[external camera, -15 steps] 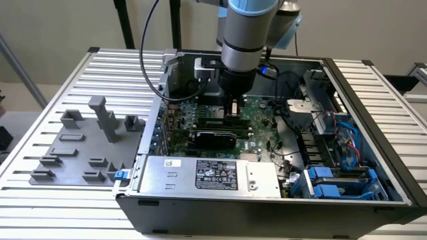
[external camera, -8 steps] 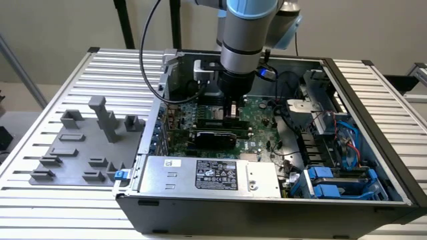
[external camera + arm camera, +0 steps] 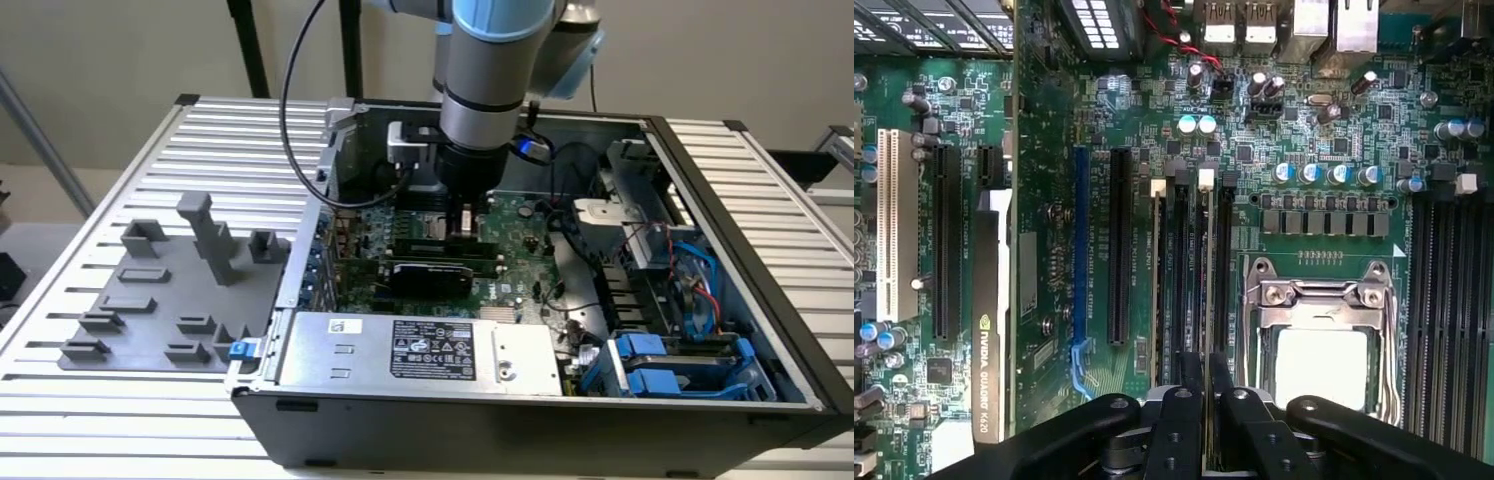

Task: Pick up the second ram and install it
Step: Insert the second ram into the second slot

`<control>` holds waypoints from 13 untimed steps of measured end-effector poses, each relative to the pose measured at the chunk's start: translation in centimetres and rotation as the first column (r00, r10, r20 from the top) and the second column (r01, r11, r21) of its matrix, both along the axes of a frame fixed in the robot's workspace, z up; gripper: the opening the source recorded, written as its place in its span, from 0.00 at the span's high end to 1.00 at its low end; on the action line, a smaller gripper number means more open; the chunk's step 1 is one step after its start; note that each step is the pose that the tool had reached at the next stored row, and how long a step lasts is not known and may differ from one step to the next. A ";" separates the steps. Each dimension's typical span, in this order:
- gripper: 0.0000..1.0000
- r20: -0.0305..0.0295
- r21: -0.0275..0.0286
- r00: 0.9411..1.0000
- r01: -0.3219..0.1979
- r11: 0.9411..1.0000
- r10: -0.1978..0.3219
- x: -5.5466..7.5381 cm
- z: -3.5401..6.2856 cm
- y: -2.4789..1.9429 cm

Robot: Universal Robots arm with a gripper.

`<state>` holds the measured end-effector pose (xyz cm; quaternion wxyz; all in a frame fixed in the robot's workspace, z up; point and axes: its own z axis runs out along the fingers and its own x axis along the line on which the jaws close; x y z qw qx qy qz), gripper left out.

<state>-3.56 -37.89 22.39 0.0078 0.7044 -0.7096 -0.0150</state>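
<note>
In the wrist view the second ram (image 3: pixel 1206 270) appears edge-on as a thin pale strip lined up with a black memory slot beside the CPU socket (image 3: pixel 1319 340). My gripper (image 3: pixel 1204 362) is shut on its near end, one black finger on each side. Whether the stick is fully seated cannot be told. Another stick (image 3: pixel 1156 280) stands in a slot two rows over. In the exterior view the gripper (image 3: pixel 463 222) reaches straight down into the open computer case (image 3: pixel 747 330), onto the green motherboard (image 3: pixel 514 225).
A black graphics card (image 3: pixel 989 330) lies across the board near the slots. The silver power supply (image 3: pixel 427 345) fills the case's front, with blue drive bays (image 3: pixel 667 365) and cables on the exterior view's right. A grey tray (image 3: pixel 160 290) with upright blocks sits outside the case.
</note>
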 end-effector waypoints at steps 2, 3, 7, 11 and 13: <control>1.00 0.000 0.000 1.000 0.000 1.000 0.000 0.0 -0.12 0.00; 1.00 0.000 0.000 1.000 0.000 1.000 0.000 0.0 -0.18 0.01; 1.00 0.000 0.000 1.000 0.000 1.000 0.000 -0.1 -0.37 0.04; 1.00 0.000 0.000 1.000 0.000 1.000 0.000 -0.1 -0.52 0.06; 1.00 0.000 0.000 1.000 0.000 1.000 0.000 -0.1 -0.61 0.06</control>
